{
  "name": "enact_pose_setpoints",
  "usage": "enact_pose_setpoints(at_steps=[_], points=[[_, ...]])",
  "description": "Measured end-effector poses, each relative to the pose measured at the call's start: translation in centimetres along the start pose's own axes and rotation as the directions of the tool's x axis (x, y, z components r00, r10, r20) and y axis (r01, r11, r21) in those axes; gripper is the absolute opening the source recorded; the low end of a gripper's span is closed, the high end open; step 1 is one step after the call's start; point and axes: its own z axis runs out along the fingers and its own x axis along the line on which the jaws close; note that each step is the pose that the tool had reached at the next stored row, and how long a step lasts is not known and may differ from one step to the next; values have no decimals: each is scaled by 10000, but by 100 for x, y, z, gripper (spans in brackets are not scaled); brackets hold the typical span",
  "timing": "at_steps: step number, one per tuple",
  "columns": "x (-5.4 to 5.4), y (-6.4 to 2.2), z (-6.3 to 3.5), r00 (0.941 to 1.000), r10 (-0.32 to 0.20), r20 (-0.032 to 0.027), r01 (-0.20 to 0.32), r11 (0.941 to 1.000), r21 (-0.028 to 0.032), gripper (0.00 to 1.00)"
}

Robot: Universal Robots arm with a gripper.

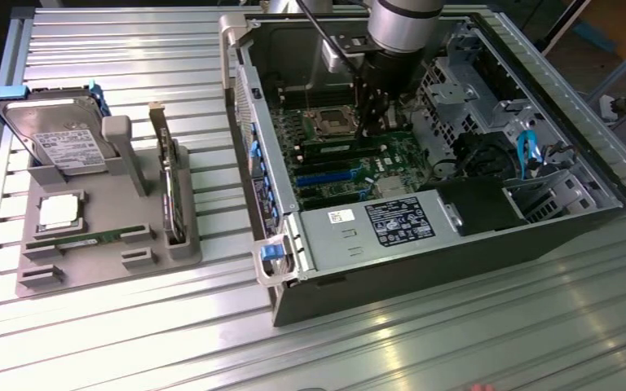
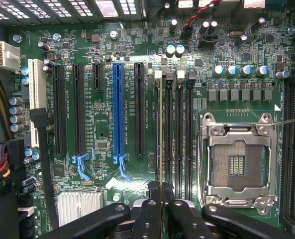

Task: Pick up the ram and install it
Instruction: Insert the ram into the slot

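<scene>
My gripper (image 2: 160, 211) reaches down inside the open computer case (image 1: 291, 269), over the motherboard (image 2: 102, 124). It is shut on the ram (image 2: 160, 129), a thin stick seen edge-on between the two black fingers (image 2: 146, 216). The ram hangs in line with the outermost of several dark memory slots (image 2: 179, 129) beside the empty processor socket (image 2: 237, 164). Whether it touches the slot I cannot tell. In the exterior view the gripper (image 1: 375, 114) sits just above the board near the socket. A second, similar green stick (image 1: 85, 239) lies in the grey tray (image 1: 107, 261).
The tray at the exterior view's left also holds a hard drive (image 1: 63, 142), a silver processor chip (image 1: 59, 210) and a dark expansion card (image 1: 169, 183) standing on edge. Blue and black expansion slots (image 2: 118, 109), capacitors and cables crowd the board. The case walls enclose the arm.
</scene>
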Motion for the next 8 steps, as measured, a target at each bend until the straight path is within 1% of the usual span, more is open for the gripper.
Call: enact_pose_setpoints(at_steps=[8], points=[[0, 0, 5, 10000, 0, -1, 0, 10000, 0, 12]])
